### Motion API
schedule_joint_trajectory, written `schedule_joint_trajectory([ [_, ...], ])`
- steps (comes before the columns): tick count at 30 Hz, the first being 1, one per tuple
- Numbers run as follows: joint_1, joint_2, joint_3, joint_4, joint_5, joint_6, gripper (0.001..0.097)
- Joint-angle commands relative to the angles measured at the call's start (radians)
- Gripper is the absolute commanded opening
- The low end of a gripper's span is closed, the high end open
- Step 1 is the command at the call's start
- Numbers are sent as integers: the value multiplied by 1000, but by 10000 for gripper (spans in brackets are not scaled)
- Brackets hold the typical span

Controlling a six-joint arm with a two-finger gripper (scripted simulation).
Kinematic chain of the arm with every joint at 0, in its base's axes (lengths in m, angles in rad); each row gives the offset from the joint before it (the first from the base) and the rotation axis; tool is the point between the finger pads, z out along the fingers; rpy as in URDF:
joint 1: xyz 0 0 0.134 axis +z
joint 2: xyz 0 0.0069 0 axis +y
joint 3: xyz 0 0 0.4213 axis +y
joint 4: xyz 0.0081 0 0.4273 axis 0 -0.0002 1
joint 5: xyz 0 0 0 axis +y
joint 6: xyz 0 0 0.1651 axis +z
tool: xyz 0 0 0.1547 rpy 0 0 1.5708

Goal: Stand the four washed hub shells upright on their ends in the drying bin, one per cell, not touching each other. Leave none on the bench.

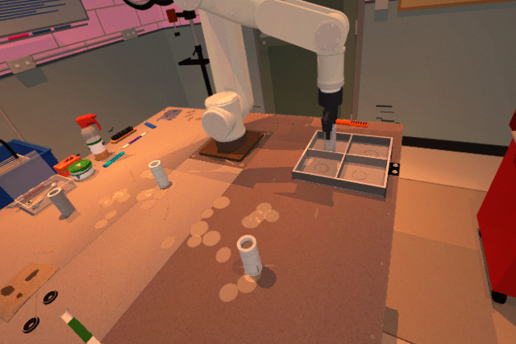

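A grey hub shell [329, 142] stands upright in the far left cell of the drying bin [344, 161], and I still hold it in my closed gripper [328, 134], which reaches straight down into that cell. The bin's other three cells hold nothing. Three more hub shells stand upright on the bench. One [249, 255] is near the front at the middle, one [159, 173] is left of the arm's base, and one [61, 202] is at the far left by a clear tray.
The arm's base [225, 117] sits to the left of the bin. An orange brush [352, 123] lies just behind the bin. A spray bottle [92, 136], a green tin [81, 169] and small tools crowd the left bench. A red cabinet [500, 211] stands right.
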Motion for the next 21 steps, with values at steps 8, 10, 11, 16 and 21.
schedule_joint_trajectory([
  [8, 0, 0, -1, 0, 0, 0, 610],
  [10, 0, 0, -1, 0, 0, 0, 630],
  [11, 0, 0, -1, 0, 0, 0, 630],
  [16, 0, 0, -1, 0, 0, 0, 630],
  [21, 0, 0, -1, 0, 0, 0, 630],
])
